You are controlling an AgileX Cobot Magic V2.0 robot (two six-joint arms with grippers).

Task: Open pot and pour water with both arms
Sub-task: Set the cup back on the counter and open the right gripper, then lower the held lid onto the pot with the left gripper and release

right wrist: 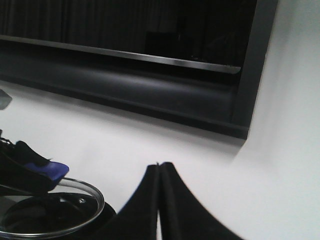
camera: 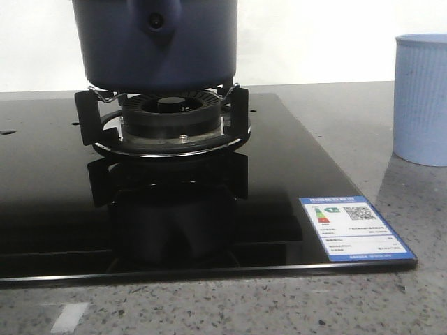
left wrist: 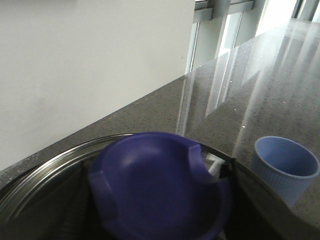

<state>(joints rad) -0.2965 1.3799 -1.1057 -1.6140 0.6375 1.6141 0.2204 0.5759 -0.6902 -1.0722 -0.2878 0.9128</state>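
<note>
Black glass hob [camera: 56, 174]: pot [camera: 155, 42] on burner, right jaws closed, apart.

Speckled grey countertop [camera: 349, 139] carries a black glass hob [camera: 279, 181] and, seemingly ribbed, a pale-blue cup [camera: 421, 98].

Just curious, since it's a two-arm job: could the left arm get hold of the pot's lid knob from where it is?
Probably yes: the blue knob on the glass lid fills the left wrist view, nothing covering it.
</note>
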